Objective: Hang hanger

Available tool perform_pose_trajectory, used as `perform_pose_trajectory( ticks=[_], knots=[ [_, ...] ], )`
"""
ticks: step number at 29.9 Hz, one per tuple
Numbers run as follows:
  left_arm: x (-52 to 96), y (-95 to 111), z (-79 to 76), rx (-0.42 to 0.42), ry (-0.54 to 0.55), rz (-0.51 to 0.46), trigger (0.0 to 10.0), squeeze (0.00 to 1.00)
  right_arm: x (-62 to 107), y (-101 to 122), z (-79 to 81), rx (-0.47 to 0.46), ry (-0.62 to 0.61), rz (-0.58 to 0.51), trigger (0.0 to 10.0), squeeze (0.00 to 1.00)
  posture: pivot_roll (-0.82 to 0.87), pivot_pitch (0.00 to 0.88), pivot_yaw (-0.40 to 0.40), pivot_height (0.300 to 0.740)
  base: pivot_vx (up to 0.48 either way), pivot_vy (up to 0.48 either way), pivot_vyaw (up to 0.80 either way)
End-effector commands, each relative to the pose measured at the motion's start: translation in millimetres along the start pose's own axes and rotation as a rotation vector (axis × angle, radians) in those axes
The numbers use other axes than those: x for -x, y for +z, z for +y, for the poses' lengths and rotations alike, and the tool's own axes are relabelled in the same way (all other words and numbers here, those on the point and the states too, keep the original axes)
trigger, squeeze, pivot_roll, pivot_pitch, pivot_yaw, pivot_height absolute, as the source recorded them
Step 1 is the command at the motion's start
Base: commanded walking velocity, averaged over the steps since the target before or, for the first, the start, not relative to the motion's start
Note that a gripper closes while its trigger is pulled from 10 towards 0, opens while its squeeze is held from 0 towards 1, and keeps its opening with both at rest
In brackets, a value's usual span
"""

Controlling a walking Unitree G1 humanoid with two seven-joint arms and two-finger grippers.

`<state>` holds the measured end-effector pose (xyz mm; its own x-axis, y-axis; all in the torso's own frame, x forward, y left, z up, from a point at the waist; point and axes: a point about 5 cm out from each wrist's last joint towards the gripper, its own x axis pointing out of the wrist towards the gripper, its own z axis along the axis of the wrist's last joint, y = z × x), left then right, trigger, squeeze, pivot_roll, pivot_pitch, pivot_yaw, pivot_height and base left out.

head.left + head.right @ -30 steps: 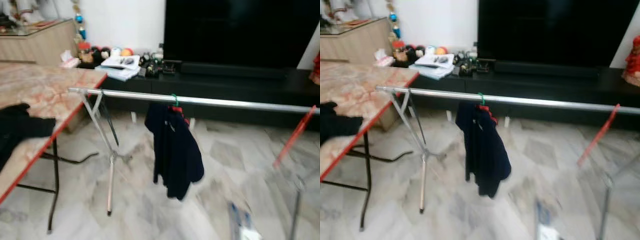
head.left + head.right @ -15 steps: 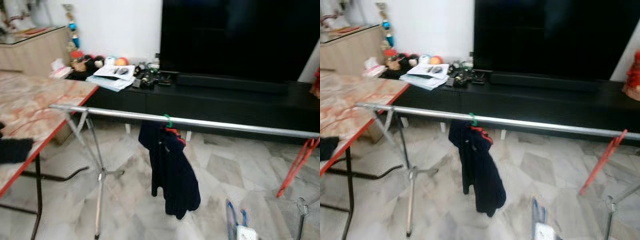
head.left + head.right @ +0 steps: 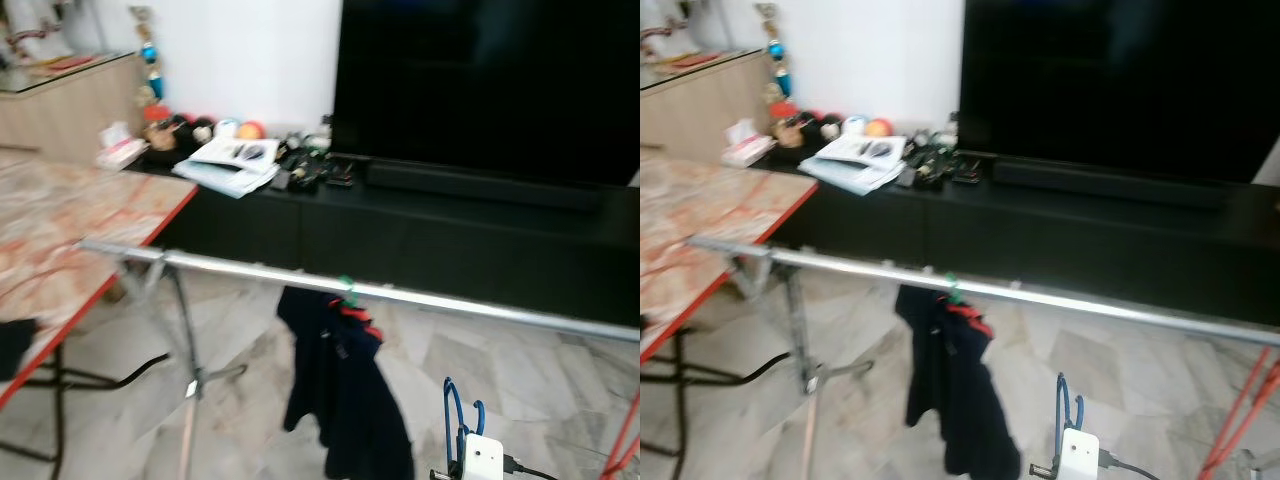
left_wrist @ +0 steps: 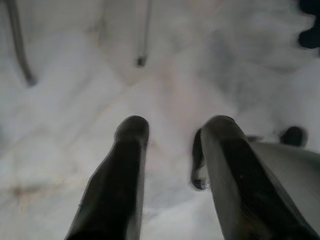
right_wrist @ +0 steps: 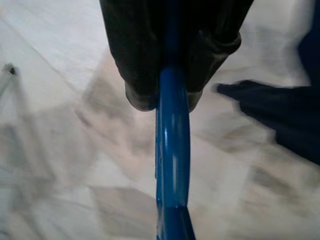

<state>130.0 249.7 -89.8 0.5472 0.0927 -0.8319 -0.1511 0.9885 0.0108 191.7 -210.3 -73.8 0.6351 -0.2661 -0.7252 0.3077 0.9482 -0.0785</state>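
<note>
Right gripper (image 5: 167, 95) clamps a blue hanger (image 5: 172, 150), low before the rail (image 3: 400, 295). Dark garment (image 3: 345, 400) hangs mid-rail. Left gripper (image 4: 172, 130) open above floor (image 4: 60, 125).

A dark garment (image 3: 345, 400) hangs from the silver rail (image 3: 330, 290), blue hanger (image 3: 458, 412) just beside it

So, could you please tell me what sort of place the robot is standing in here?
Most likely a home living room: a large dark television on a long black TV console, a marble-tiled floor, and a metal clothes rail with a dark garment.
</note>
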Motion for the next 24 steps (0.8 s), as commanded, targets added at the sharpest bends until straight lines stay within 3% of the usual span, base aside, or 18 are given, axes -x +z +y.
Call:
perform_pose_trajectory(
  ticks=[1,6,8,14,15,20,24],
  knots=[
    [2.9,-7,8.3,-0.021,0.027,0.035,10.0,0.00,-1.9,11,9.4,-0.025,0.014,-0.036,10.0,0.00,0.13,0.000,0.007,0.740,0.244,0.000,0.00],
    [2.4,-8,4.3,-0.020,0.019,0.034,10.0,0.00,-4.8,30,11.8,-0.038,0.007,-0.102,10.0,0.00,0.13,0.000,0.007,0.740,0.000,0.000,0.00],
    [4.0,-10,7.5,-0.028,0.017,0.035,10.0,0.00,-6.7,48,13.4,-0.057,-0.008,-0.164,10.0,0.00,0.12,0.003,0.005,0.740,0.000,0.000,0.00],
    [10.6,-14,25.9,-0.018,0.033,0.034,10.0,0.00,-7.7,73,14.3,-0.125,-0.054,-0.255,10.0,0.00,0.13,0.008,-0.003,0.740,0.000,0.000,0.00],
    [14.3,-16,35.3,-0.012,0.046,0.038,10.0,0.00,-7.1,79,13.2,-0.166,-0.086,-0.285,10.0,0.00,0.13,0.009,-0.005,0.740,0.000,0.000,0.00],
    [16.9,-22,37.9,-0.012,0.049,0.049,10.0,0.00,-5.7,78,14.1,-0.229,-0.095,-0.302,10.0,0.00,0.12,0.013,-0.008,0.740,0.000,0.000,0.00],
    [15.6,-31,23.8,-0.015,0.029,0.059,10.0,0.00,-4.1,74,16.5,-0.243,-0.084,-0.308,10.0,0.00,0.11,0.017,-0.011,0.740,0.000,0.000,0.00]
  ],
)
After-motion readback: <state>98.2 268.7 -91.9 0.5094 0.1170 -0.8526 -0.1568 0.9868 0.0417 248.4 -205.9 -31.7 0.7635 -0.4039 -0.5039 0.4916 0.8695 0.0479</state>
